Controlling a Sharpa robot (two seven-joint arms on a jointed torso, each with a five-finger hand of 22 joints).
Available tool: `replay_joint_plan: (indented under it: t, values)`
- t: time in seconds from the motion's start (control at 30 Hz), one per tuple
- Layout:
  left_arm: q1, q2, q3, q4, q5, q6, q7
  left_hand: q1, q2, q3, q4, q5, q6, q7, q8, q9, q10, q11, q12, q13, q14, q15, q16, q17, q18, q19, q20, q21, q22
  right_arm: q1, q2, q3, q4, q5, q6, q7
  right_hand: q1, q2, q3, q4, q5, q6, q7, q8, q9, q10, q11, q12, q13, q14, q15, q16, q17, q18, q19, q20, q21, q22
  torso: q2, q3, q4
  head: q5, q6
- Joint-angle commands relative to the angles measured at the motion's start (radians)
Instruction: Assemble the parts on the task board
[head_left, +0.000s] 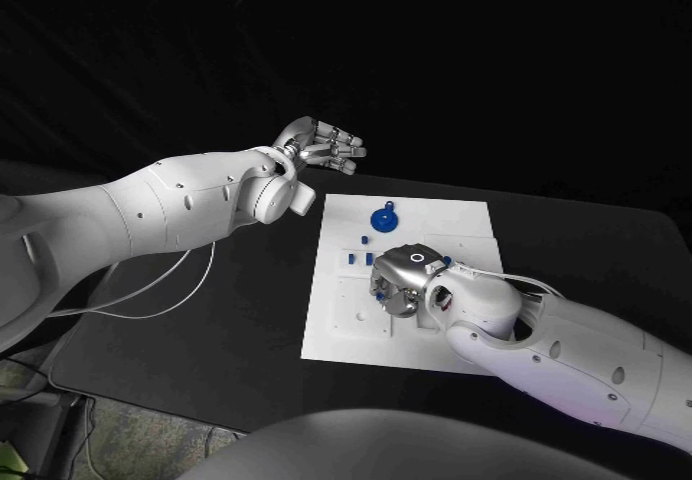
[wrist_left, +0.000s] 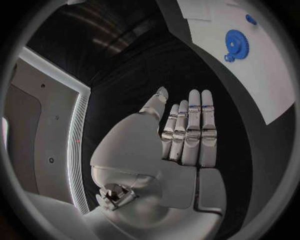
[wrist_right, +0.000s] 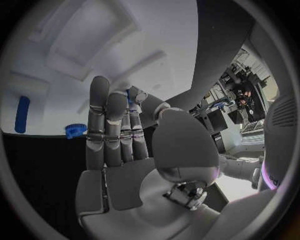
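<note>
Right hand (head_left: 408, 278) is over the board (head_left: 332, 320), grip can't be told; small blue part (wrist_right: 132, 94) seen at fingertips. Left hand (head_left: 320, 143) is held open, off board. Next: right hand likely to open.

No legible text, labels, brands or numbers anywhere — task board (head_left: 433, 225) plain white, blue parts (head_left: 384, 219) unmarked, arms and hands carry no readable markings.

White arms (head_left: 159, 205), silver fingers (wrist_left: 194, 130), thin cables (head_left: 159, 290)
</note>
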Motion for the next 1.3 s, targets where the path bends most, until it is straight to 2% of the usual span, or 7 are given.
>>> replay_joint_plan:
  t: [0.03,0.43,0.63,0.8,1.0,1.17,1.3]
  values:
    - [0.000,0.000,0.001,0.003,0.007,0.019,0.008,0.003,0.008,-0.001,0.006,0.000,0.007,0.002,-0.002,0.001,-0.007,0.001,0.001,0.001,-0.008,-0.002,-0.004,-0.001,-0.007,-0.006,-0.002,0.004,-0.002,-0.007,0.001,-0.009,-0.008,-0.001,0.036,-0.001,-0.001,0.005,0.004,-0.003,0.005,0.001,0.001,0.007,0.000,-0.001,0.004,0.004,0.000,0.004,-0.004,-0.005,-0.002,0.010,0.008,0.000,-0.006,0.003,0.000,-0.0003,-0.0001,0.001,-0.001]
    - [0.001,-0.003,0.001,0.003,0.005,0.016,0.000,0.007,0.007,-0.001,0.003,0.003,0.005,0.004,-0.002,0.001,-0.019,0.004,0.001,0.001,-0.014,0.000,-0.005,-0.002,-0.007,-0.010,-0.001,0.003,-0.005,-0.007,-0.016,-0.012,-0.005,0.046,-0.026,0.004,-0.046,-0.075,-0.043,0.013,0.089,-0.169,0.020,0.005,-0.036,-0.233,0.070,0.004,-0.006,-0.011,0.044,-0.008,-0.010,0.044,-0.002,0.046,-0.032,0.003,-0.001,0.0002,-0.0017,0.004,-0.001]
    - [0.001,-0.005,0.001,0.004,0.005,0.013,-0.001,0.004,0.007,-0.003,0.006,0.000,0.002,0.005,-0.002,0.000,-0.026,0.006,0.002,0.001,-0.015,0.001,-0.004,-0.003,-0.006,-0.011,0.001,0.004,-0.007,-0.013,-0.043,-0.012,0.026,0.055,-0.074,-0.001,-0.013,-0.087,-0.162,0.043,0.093,-0.185,0.024,0.005,-0.037,-0.264,0.077,0.003,-0.006,-0.015,0.050,-0.013,-0.032,0.056,0.022,0.058,-0.087,-0.038,0.000,0.0006,-0.0010,0.001,-0.001]
    - [0.001,-0.008,0.001,0.003,0.005,0.013,-0.002,0.005,0.007,-0.003,0.006,0.001,0.002,0.005,-0.002,0.001,-0.029,0.007,0.002,0.001,-0.015,0.002,-0.004,-0.003,-0.006,-0.010,0.001,0.004,-0.008,-0.015,-0.079,-0.007,0.067,0.058,-0.114,-0.010,-0.003,-0.099,-0.135,0.052,0.087,-0.181,0.028,0.005,-0.037,-0.262,0.076,0.003,-0.006,-0.015,0.049,-0.007,-0.042,0.057,0.037,0.057,-0.102,-0.044,-0.001,0.0008,-0.0025,0.000,0.000]
    - [0.000,-0.010,0.001,0.002,0.005,0.017,-0.003,0.005,0.007,-0.003,0.006,0.001,0.002,0.005,-0.002,0.001,-0.029,0.007,0.002,0.001,-0.015,0.002,-0.004,-0.003,-0.006,-0.010,0.001,0.004,-0.008,-0.016,-0.129,0.032,0.120,0.072,-0.127,-0.017,-0.005,-0.106,-0.102,0.069,0.073,-0.177,0.028,0.005,-0.037,-0.239,0.071,0.002,-0.006,-0.012,0.046,-0.003,-0.045,0.056,0.038,0.055,-0.101,-0.038,-0.001,0.0002,-0.0022,-0.009,0.009]
    - [0.000,-0.009,0.000,0.000,0.005,0.022,-0.003,0.006,0.008,-0.004,0.007,0.001,0.003,0.004,-0.002,0.001,-0.029,0.007,0.002,0.001,-0.015,0.001,-0.004,-0.003,-0.005,-0.010,0.001,0.005,-0.009,-0.015,-0.176,0.112,0.136,0.190,-0.034,-0.005,-0.008,-0.109,-0.065,0.081,0.043,-0.178,0.033,0.005,-0.037,-0.228,0.069,0.003,-0.006,-0.021,0.044,-0.006,-0.044,0.051,0.026,0.051,-0.104,-0.034,-0.001,-0.0005,-0.0012,-0.022,0.030]
    - [0.000,-0.010,0.000,0.001,0.005,0.024,-0.003,0.006,0.008,-0.004,0.007,0.001,0.003,0.004,-0.002,0.001,-0.029,0.007,0.002,0.001,-0.015,0.001,-0.004,-0.003,-0.005,-0.010,0.001,0.005,-0.009,-0.011,-0.215,0.165,0.131,0.261,0.024,0.006,0.015,-0.084,-0.174,0.071,0.065,-0.206,0.035,0.005,-0.037,-0.274,0.083,0.003,-0.006,-0.042,0.053,-0.011,-0.045,0.073,0.000,0.063,-0.112,-0.016,-0.002,-0.0018,-0.0015,-0.032,0.039]
